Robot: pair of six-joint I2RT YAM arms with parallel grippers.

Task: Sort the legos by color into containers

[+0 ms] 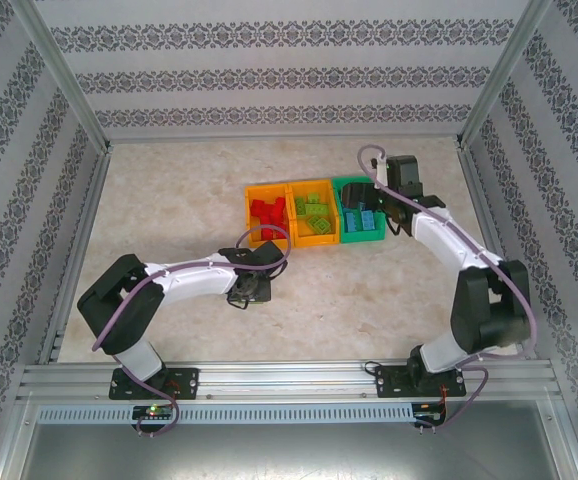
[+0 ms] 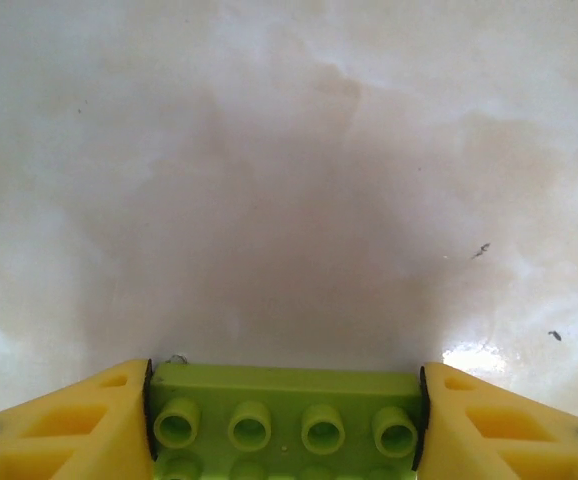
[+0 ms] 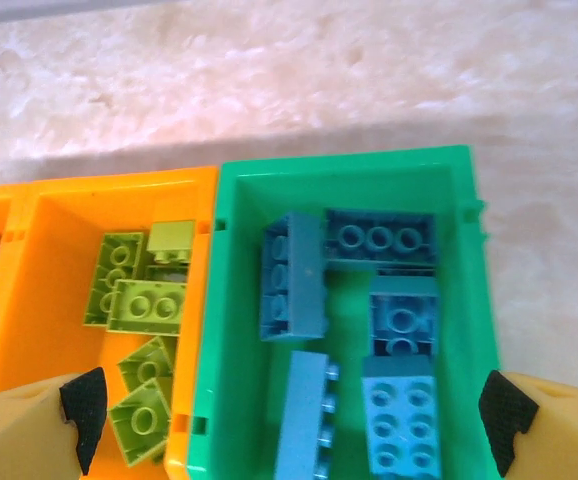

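Note:
My left gripper (image 2: 284, 405) is shut on a light green lego (image 2: 289, 385), a yellow finger (image 2: 74, 430) pressed to each short end, low over the bare table. In the top view that gripper (image 1: 252, 290) sits in front of the containers. The left orange bin (image 1: 266, 188) holds red legos (image 1: 266, 214), the middle orange bin (image 1: 309, 184) holds light green legos (image 3: 147, 305), and the green bin (image 3: 339, 172) holds several blue legos (image 3: 294, 275). Above the green bin hovers my right gripper (image 3: 294, 410), open with nothing between its fingers.
The three bins stand joined in a row at the middle back of the marble-patterned table (image 1: 169, 210). Aluminium frame posts (image 1: 69, 80) and patterned walls close in the sides and back. A metal rail (image 1: 289, 375) runs along the near edge.

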